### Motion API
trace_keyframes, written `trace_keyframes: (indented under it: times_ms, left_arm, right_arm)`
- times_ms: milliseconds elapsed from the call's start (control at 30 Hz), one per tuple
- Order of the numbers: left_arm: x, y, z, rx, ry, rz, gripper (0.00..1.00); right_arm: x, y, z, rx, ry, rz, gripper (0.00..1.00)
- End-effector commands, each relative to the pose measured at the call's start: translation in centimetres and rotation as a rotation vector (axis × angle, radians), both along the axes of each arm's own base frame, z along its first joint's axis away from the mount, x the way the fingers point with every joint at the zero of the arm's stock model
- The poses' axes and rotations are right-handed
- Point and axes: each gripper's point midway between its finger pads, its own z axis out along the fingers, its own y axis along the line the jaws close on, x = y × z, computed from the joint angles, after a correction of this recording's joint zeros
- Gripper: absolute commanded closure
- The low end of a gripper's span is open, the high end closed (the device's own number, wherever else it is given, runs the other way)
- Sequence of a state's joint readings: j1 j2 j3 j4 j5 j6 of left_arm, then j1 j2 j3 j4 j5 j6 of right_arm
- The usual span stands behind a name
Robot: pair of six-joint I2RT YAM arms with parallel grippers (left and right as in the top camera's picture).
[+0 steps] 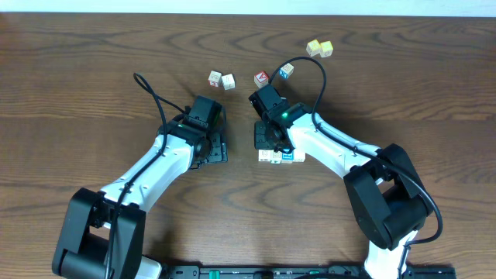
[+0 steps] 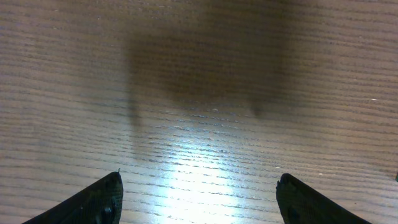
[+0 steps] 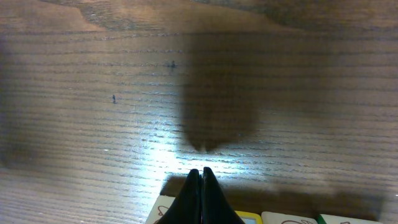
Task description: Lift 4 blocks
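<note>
Four blocks (image 1: 280, 156) lie side by side in a short row just right of centre in the overhead frame, on the bench (image 1: 93, 62). Above them the right pincer (image 3: 200, 190) is clenched on nothing, its tips just beside the row. To the left, the left pincer (image 2: 198, 202) hangs released over bare wood. The cubes look light, stiff and smooth-faced. Pressing inward on the two end faces seems best, though the row could buckle.

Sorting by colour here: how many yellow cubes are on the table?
2. The left yellow cube and the right yellow cube sit side by side on the far right; more may be hidden from view.
</note>
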State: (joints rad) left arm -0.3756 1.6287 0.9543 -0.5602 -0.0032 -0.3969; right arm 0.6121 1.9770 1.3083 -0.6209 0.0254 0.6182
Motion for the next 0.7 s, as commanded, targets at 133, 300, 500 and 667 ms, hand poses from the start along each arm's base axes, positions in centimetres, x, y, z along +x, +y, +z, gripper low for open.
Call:
trace_keyframes:
  times_ms: [133, 300, 500, 667]
  left_arm:
    - [-0.25, 0.41, -0.28, 0.013, 0.007, 0.018, 0.21]
    - [-0.24, 0.41, -0.27, 0.012, 0.007, 0.018, 0.21]
    - [-0.24, 0.41, -0.27, 0.012, 0.007, 0.018, 0.21]
    - [-0.24, 0.41, -0.27, 0.012, 0.007, 0.018, 0.21]
  right_arm:
    - [-0.40, 0.83, 0.09, 0.008, 0.008, 0.007, 0.99]
    - [-0.56, 0.71, 0.04, 0.003, 0.015, 0.007, 0.99]
    - [-0.58, 0.71, 0.03, 0.003, 0.016, 0.007, 0.99]
    - [-0.63, 0.76, 0.03, 0.006, 0.018, 0.008, 0.99]
